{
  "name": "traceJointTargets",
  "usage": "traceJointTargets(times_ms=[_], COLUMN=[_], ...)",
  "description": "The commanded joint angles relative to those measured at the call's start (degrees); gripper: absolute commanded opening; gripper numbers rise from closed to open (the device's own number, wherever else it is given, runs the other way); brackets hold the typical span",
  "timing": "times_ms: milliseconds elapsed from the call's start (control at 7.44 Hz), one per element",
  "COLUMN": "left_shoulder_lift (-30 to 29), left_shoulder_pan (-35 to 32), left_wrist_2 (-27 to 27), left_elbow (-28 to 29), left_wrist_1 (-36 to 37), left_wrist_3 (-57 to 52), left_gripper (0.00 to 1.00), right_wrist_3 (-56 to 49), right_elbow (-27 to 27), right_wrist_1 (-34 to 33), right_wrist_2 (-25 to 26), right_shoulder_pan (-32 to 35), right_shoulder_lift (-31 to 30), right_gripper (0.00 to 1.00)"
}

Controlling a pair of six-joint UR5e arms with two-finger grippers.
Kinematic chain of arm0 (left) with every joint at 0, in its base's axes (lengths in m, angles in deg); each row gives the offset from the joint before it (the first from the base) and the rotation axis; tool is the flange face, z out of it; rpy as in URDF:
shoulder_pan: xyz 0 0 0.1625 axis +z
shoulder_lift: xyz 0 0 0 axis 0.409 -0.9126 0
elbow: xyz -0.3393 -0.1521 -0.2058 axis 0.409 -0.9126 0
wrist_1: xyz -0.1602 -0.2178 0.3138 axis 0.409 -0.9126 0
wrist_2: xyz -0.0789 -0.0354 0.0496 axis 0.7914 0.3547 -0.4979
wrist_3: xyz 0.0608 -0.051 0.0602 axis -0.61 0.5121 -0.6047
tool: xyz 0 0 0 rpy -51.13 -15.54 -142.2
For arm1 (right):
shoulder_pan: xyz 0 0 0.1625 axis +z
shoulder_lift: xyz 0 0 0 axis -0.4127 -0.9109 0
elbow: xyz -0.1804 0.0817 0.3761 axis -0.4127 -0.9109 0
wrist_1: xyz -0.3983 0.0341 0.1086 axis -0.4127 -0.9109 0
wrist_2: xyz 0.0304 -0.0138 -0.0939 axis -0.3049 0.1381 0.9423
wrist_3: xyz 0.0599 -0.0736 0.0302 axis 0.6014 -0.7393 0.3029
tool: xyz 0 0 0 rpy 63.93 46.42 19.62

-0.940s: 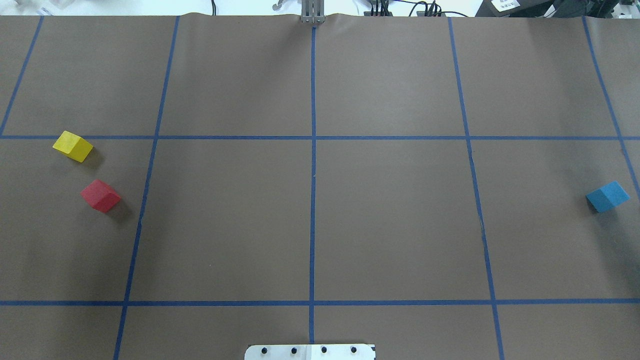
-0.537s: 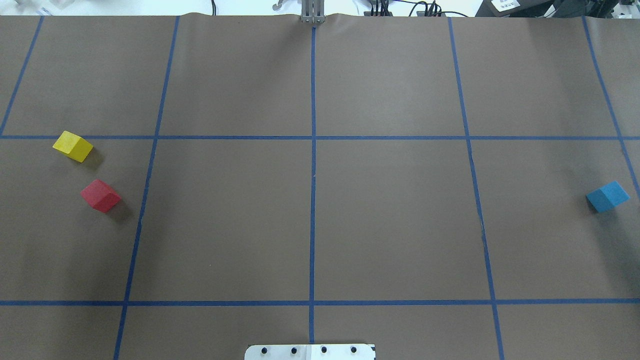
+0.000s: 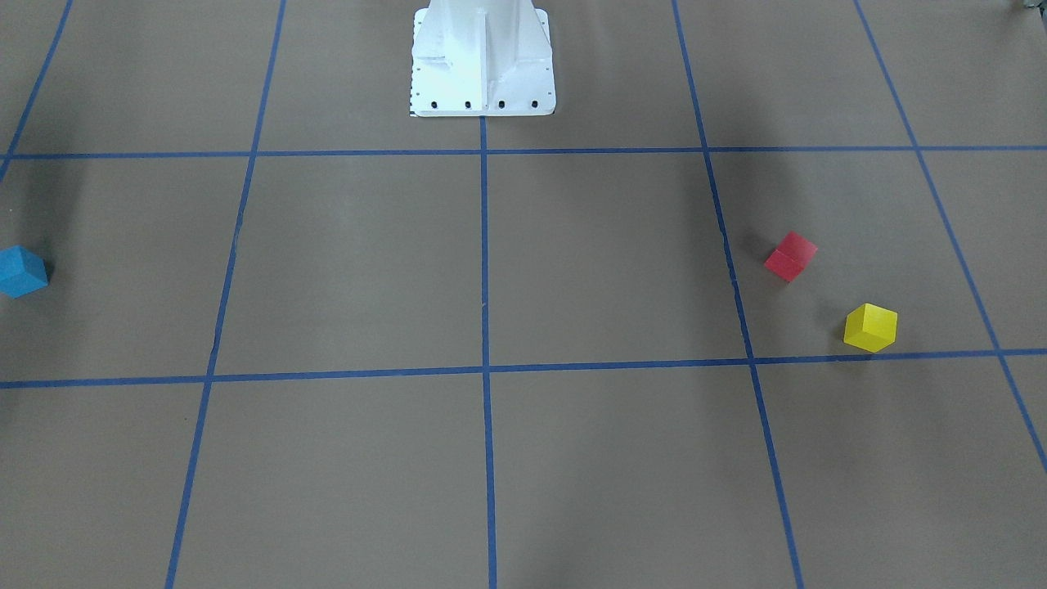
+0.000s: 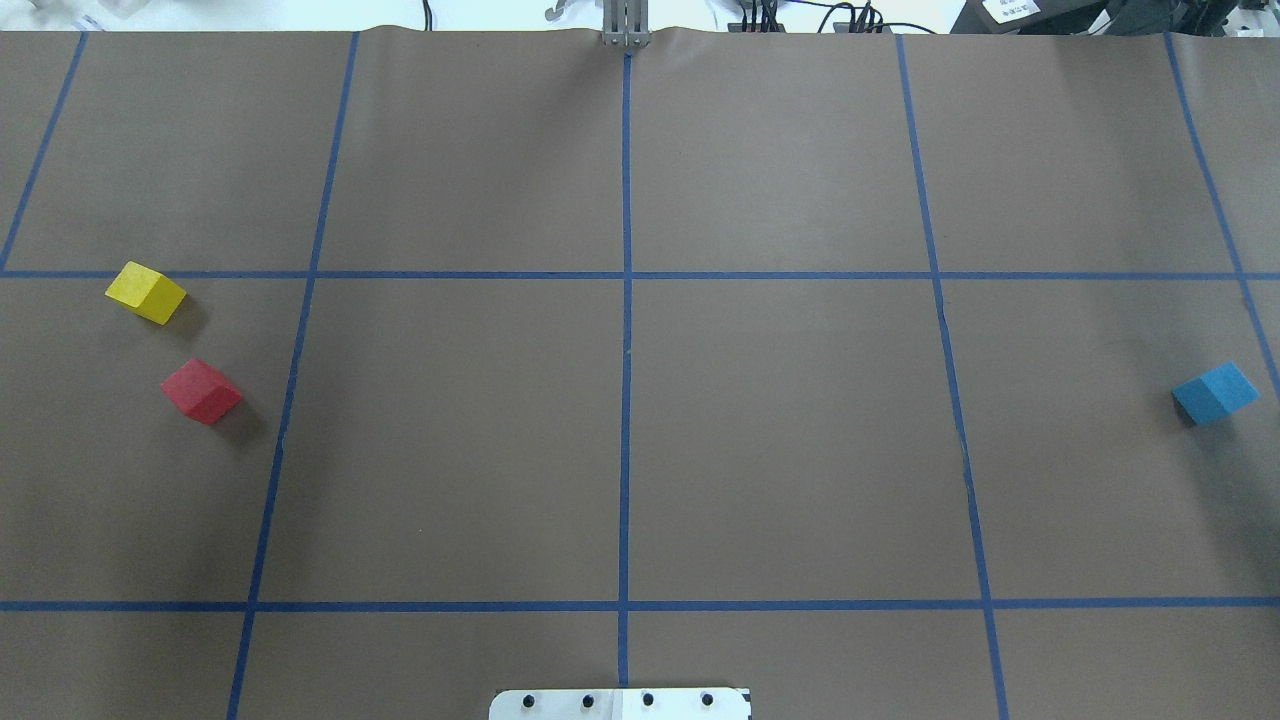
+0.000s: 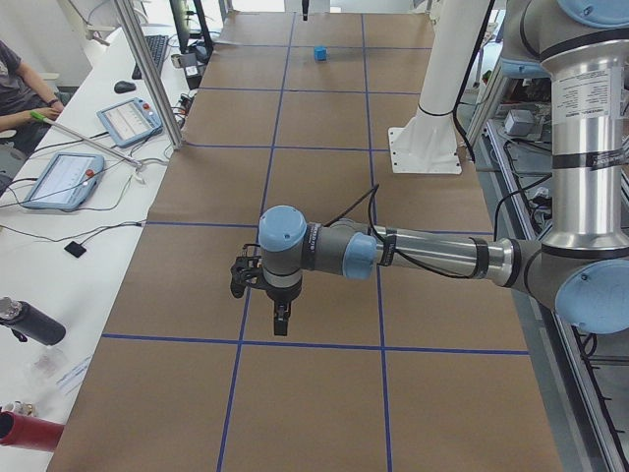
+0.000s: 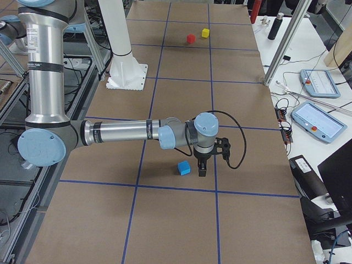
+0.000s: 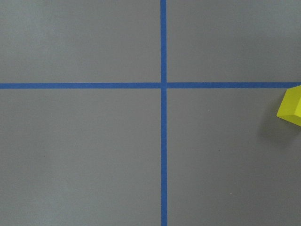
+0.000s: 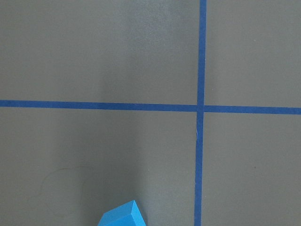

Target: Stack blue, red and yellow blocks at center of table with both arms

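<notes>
The yellow block (image 4: 146,292) and the red block (image 4: 201,391) lie apart at the table's left side. The blue block (image 4: 1215,393) lies at the far right edge. No gripper shows in the overhead or front views. My left gripper (image 5: 280,318) shows only in the exterior left view, pointing down above the paper; I cannot tell if it is open. My right gripper (image 6: 201,169) hangs just beside the blue block (image 6: 183,168); I cannot tell its state. The left wrist view catches the yellow block (image 7: 291,106) at its right edge. The right wrist view catches the blue block (image 8: 123,217) at its bottom edge.
Brown paper with a blue tape grid (image 4: 626,350) covers the table. The robot's white base plate (image 4: 620,703) sits at the near middle edge. Tablets and cables lie on the white bench (image 6: 316,110) beyond the table's far edge.
</notes>
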Motion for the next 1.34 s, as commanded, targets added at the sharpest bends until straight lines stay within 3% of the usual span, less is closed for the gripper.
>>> traceJointTargets(times_ms=[0, 672, 1075, 1209], left_shoulder_lift=[0.0, 0.61, 1.59, 1.59], left_shoulder_pan=[-0.01, -0.01, 0.08, -0.01], left_wrist_2=[4.21, 4.6, 4.6, 4.69], left_elbow=[0.46, 0.38, -0.5, -0.68], left_wrist_1=[0.11, -0.41, -0.86, -0.94], left_wrist_3=[0.15, 0.06, 0.06, 0.06], left_gripper=[1.0, 1.0, 1.0, 1.0], right_wrist_3=[-0.65, -4.78, -3.91, -3.56], right_elbow=[-0.27, -0.01, 0.52, 0.17], right_wrist_1=[0.15, 0.24, 1.11, 4.77], right_wrist_2=[-0.01, -0.45, -1.85, -1.25], right_shoulder_pan=[-0.05, -0.06, -8.64, -10.67], right_shoulder_lift=[-0.15, -1.64, -1.82, -2.08], right_gripper=[1.0, 1.0, 1.0, 1.0])
